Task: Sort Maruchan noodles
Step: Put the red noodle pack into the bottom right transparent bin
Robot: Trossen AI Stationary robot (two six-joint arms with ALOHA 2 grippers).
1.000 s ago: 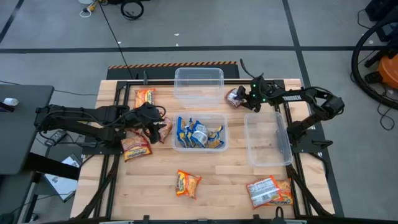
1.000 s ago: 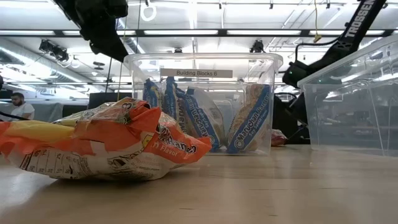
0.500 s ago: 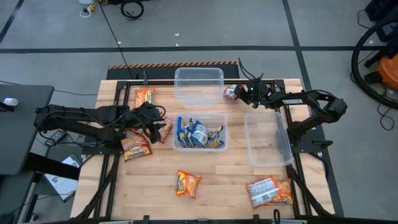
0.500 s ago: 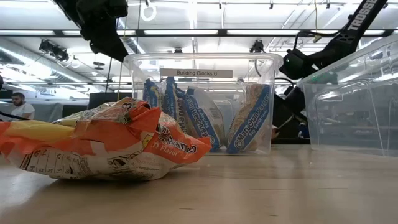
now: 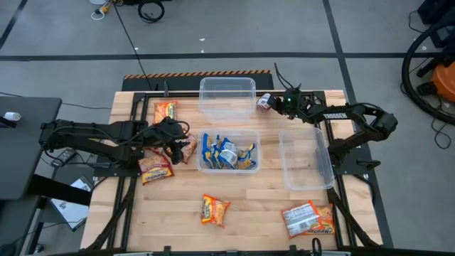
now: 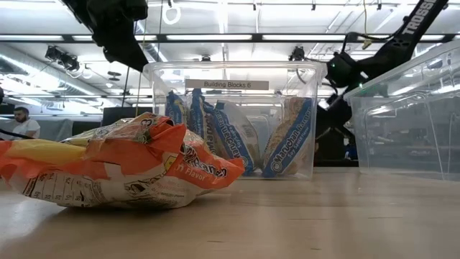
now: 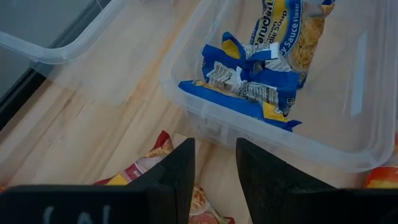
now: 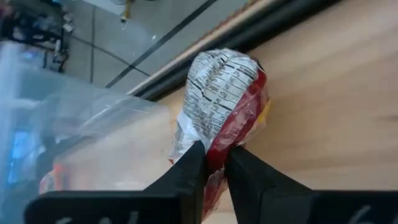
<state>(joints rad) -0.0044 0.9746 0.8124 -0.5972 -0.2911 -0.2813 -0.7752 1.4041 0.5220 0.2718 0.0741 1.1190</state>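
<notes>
Crinkly plastic wraps every noodle packet, so each one is probably light, soft at the edges, brittle inside and a little slippery. At the left, the left pincer (image 7: 213, 171) hangs half open, holding nothing, over a red packet (image 7: 146, 168) on the worktop (image 5: 249, 203) beside the tub (image 5: 252, 168) of blue packets (image 5: 226, 153). At the far right corner, the right pincer (image 8: 214, 163) has a red-white packet (image 8: 222, 102) pinched by its folded edge, which seems the best place to hold.
</notes>
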